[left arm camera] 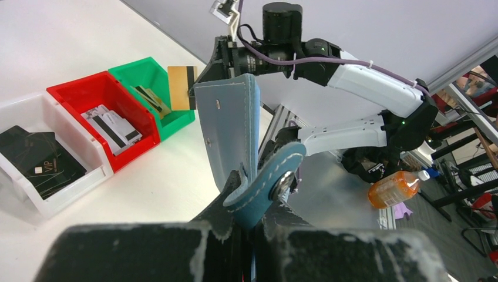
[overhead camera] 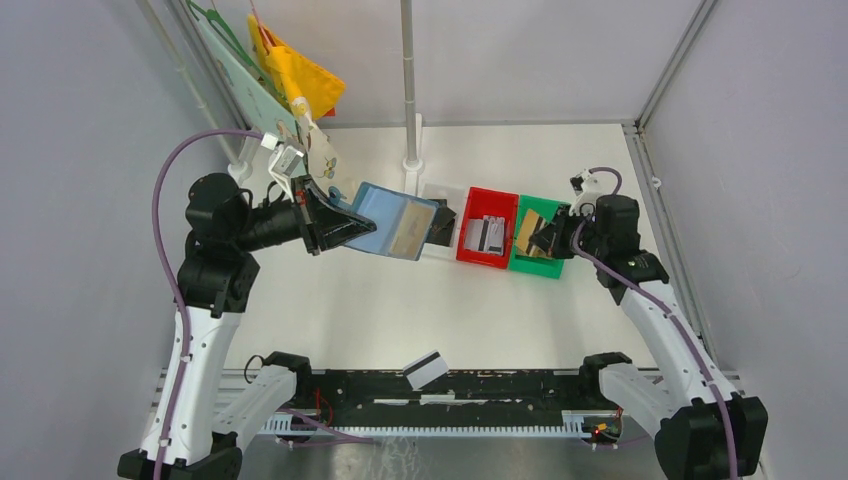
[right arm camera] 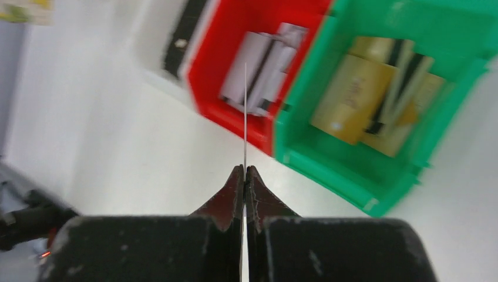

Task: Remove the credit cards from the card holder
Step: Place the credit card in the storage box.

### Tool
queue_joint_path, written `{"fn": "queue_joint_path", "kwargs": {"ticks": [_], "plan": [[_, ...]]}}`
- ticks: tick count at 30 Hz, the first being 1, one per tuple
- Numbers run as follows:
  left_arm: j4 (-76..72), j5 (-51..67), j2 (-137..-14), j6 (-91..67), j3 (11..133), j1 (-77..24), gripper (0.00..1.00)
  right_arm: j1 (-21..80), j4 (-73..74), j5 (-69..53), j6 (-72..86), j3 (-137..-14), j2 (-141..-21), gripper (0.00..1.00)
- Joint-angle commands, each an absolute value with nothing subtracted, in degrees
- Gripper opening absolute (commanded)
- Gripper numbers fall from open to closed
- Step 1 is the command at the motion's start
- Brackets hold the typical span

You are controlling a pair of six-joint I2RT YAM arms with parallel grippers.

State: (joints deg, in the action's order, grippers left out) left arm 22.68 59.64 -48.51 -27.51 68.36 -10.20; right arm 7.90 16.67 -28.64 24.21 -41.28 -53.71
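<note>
My left gripper [overhead camera: 345,228] is shut on the teal-blue card holder [overhead camera: 395,222] and holds it above the table, its far end open toward the bins. In the left wrist view the fingers [left arm camera: 265,205] pinch it at the snap tab [left arm camera: 267,182], and the holder [left arm camera: 232,129] stands upright. My right gripper [overhead camera: 545,238] is shut on a gold credit card [overhead camera: 530,234] with a dark stripe [left arm camera: 181,88], over the green bin. The right wrist view shows the gripper [right arm camera: 244,170] and that card edge-on [right arm camera: 245,111]. A grey striped card [overhead camera: 426,370] lies on the front rail.
Three bins stand in a row: a white one [overhead camera: 440,188] with black cards [left arm camera: 41,158], a red one [overhead camera: 480,260] with silver cards [left arm camera: 111,126], a green one [overhead camera: 535,268] with gold cards [right arm camera: 352,100]. Hangers and a yellow cloth [overhead camera: 300,75] hang at the back left beside a post [overhead camera: 410,100].
</note>
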Motion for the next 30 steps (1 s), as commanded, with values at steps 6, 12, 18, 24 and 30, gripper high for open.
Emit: {"fn": "queue_joint_path", "kwargs": {"ticks": [6, 12, 18, 24, 30], "plan": [[20.8, 61.9, -48.4, -25.6, 71.0, -10.1, 0.02, 10.1, 31.2, 4.5, 10.2, -49.1, -62.8, 0.0], [20.7, 61.9, -48.2, -25.7, 70.8, -10.0, 0.02, 14.8, 30.8, 11.8, 11.0, -51.1, -68.1, 0.0], [20.7, 61.7, -48.3, -26.0, 70.4, -10.1, 0.02, 16.7, 28.7, 14.3, 11.3, -52.5, -73.1, 0.0], [20.7, 61.6, -47.8, -26.0, 70.8, -10.1, 0.02, 16.7, 23.0, 8.2, 12.6, -53.5, -77.8, 0.0], [20.7, 62.0, -47.4, -26.3, 70.8, -10.1, 0.02, 16.7, 20.3, 5.8, 12.9, -55.6, -82.8, 0.0]]}}
